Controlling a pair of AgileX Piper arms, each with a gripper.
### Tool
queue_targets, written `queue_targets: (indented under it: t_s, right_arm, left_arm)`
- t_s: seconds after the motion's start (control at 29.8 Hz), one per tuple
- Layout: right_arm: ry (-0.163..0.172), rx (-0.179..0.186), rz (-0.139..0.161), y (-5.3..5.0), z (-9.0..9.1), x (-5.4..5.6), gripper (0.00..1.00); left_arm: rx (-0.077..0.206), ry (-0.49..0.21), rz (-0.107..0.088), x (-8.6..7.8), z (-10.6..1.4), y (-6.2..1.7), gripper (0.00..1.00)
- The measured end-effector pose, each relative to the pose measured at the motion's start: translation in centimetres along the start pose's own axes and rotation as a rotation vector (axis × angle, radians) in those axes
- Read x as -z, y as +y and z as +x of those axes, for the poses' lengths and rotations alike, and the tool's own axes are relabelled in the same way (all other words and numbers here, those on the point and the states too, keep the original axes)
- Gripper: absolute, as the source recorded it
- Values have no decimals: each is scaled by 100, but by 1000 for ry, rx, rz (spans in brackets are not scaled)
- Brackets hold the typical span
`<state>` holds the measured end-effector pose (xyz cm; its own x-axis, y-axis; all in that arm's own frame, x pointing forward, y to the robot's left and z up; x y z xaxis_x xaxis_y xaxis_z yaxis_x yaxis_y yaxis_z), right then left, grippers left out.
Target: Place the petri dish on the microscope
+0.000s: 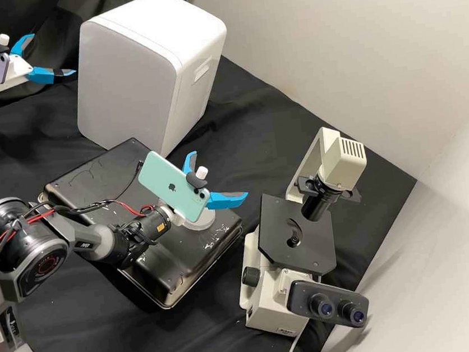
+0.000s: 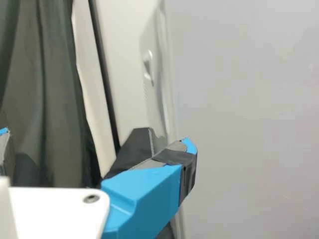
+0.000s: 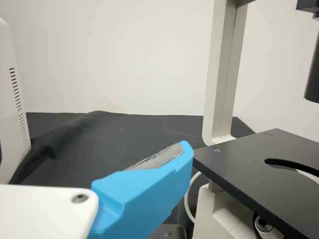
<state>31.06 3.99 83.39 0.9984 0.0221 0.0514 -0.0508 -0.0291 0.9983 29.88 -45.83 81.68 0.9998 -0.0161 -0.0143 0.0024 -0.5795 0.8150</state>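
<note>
**Open gripper beside the microscope stage, dish not yet on it**

The right gripper (image 1: pixel 220 175) hangs over the right-hand edge of the black tray (image 1: pixel 93 175), its blue fingers spread wide and holding nothing. It points at the microscope (image 1: pixel 277 301), about level with the black stage (image 1: pixel 305 247), which fits an approach from the side. In the right wrist view the stage (image 3: pixel 249 164) lies just beyond one blue finger (image 3: pixel 149 184).

A pale round shape (image 1: pixel 201 222) sits on the tray directly under this gripper. It may be the petri dish, but the green phone (image 1: pixel 171 186) mounted on the wrist hides most of it, so I cannot be sure. No dish lies on the stage.

The left gripper (image 1: pixel 53 54) is well apart at the far corner, beside the white box-shaped appliance (image 1: pixel 143 68). Its fingers are also parted and empty, likely parked out of the way.

Both phones bear a maker's logo. The small print on the arm and the microscope base is too small to read.
</note>
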Motion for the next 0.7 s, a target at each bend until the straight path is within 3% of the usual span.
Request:
queue_targets:
  t_s: [0.13,0.2,0.3,0.44,0.6,0.7]
  right_arm:
    - [0,0,0,0,0,0,100]
    - [0,0,0,0,0,0,100]
    - [0,0,0,0,0,0,100]
    - [0,0,0,0,0,0,100]
    - [0,0,0,0,0,0,100]
    - [0,0,0,0,0,0,100]
  left_arm:
    - [35,-53,-4,-114,-155,-78,100]
    - [52,-96,7,-183,-269,-120,100]
    - [48,-135,8,-245,-397,-145,100]
    - [42,-173,-6,-314,-581,-172,100]
    - [50,-237,-10,-407,-836,-240,100]
    - [70,-264,-17,-421,-950,-279,100]
